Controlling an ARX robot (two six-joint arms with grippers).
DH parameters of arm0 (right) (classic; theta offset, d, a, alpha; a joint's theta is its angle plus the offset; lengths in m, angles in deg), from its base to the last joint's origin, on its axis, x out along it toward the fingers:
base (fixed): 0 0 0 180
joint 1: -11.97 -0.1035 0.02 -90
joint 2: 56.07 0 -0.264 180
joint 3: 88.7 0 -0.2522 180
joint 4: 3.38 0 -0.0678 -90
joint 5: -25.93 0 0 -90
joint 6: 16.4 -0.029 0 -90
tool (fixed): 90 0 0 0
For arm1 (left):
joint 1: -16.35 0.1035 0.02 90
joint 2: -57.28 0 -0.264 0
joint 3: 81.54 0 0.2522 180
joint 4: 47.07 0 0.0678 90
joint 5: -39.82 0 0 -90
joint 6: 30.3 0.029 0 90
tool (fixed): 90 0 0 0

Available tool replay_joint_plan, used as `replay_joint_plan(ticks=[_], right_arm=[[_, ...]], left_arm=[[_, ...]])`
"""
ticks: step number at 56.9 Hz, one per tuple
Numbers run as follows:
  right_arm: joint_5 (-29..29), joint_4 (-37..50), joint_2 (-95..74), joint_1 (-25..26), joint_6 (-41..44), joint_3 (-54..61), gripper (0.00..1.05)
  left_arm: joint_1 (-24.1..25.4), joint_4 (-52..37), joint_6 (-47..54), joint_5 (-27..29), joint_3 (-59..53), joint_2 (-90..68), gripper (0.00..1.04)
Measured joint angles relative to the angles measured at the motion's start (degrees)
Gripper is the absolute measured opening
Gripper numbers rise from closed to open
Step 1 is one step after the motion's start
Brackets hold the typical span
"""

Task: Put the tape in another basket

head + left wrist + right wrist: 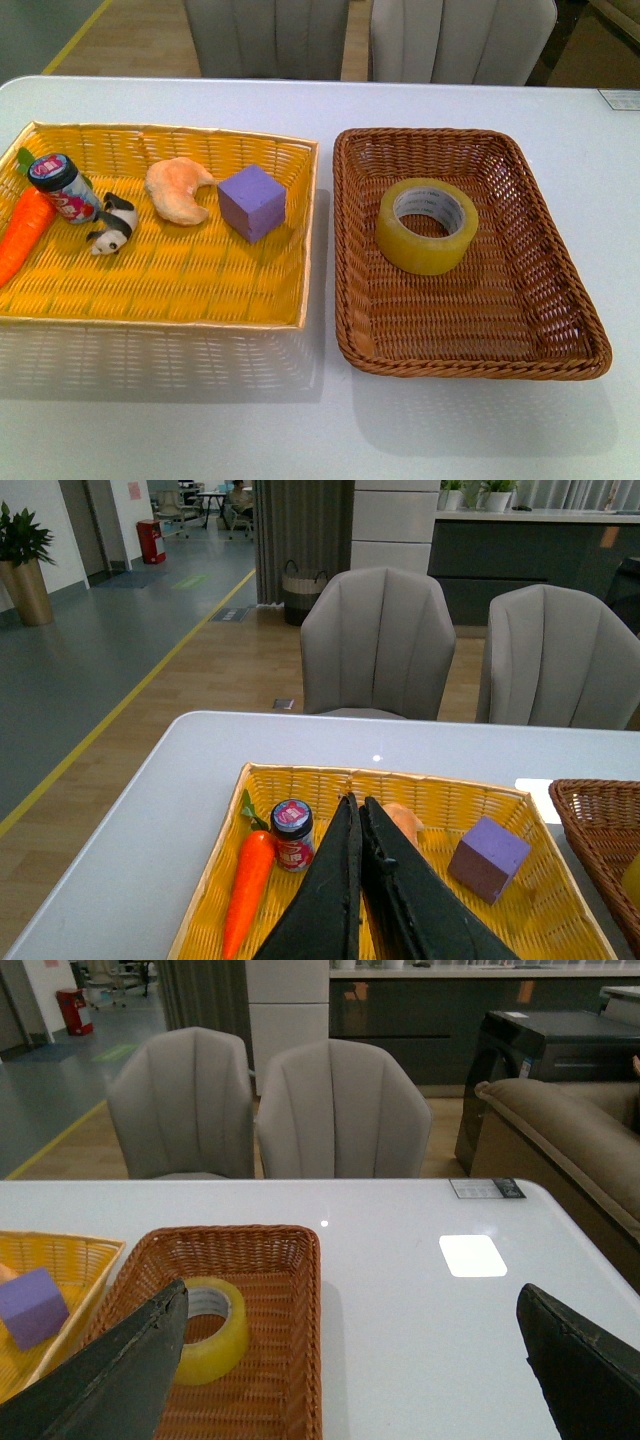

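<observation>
The tape (427, 225), a yellowish roll with a white core, lies flat inside the dark brown wicker basket (560, 290) on the right of the table. It also shows in the right wrist view (210, 1330), in that basket (290, 1290). My right gripper (350, 1305) is open and empty, held back from the table, its fingers wide apart. My left gripper (355, 815) is shut and empty, held up short of the yellow basket (420, 785). Neither gripper shows in the front view.
The yellow basket (60, 310) on the left holds a carrot (22, 235), a small jar (62, 187), a panda figure (113, 225), a croissant (178, 188) and a purple cube (252, 202). Two grey chairs (460, 35) stand behind the white table.
</observation>
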Motion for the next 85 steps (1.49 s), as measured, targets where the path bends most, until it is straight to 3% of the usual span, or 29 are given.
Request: replay_joint_plan(ticks=[26, 33, 53, 70, 80, 85], right_arm=[[0.0, 0.0, 0.0, 0.0, 0.0, 0.0, 0.96], [0.0, 0.0, 0.0, 0.0, 0.0, 0.0, 0.96], [0.0, 0.0, 0.0, 0.0, 0.0, 0.0, 0.96], [0.0, 0.0, 0.0, 0.0, 0.0, 0.0, 0.96], [0.0, 0.0, 0.0, 0.0, 0.0, 0.0, 0.96], [0.0, 0.0, 0.0, 0.0, 0.0, 0.0, 0.96]], left_arm=[[0.0, 9.0, 0.0, 0.0, 0.0, 9.0, 0.02], [0.0, 18.4, 0.0, 0.0, 0.0, 17.0, 0.02], [0.1, 18.9, 0.0, 0.0, 0.0, 17.9, 0.03], [0.1, 18.9, 0.0, 0.0, 0.0, 18.0, 0.55], [0.1, 18.9, 0.0, 0.0, 0.0, 18.0, 0.97], [0.1, 18.9, 0.2, 0.0, 0.0, 18.0, 0.96]])
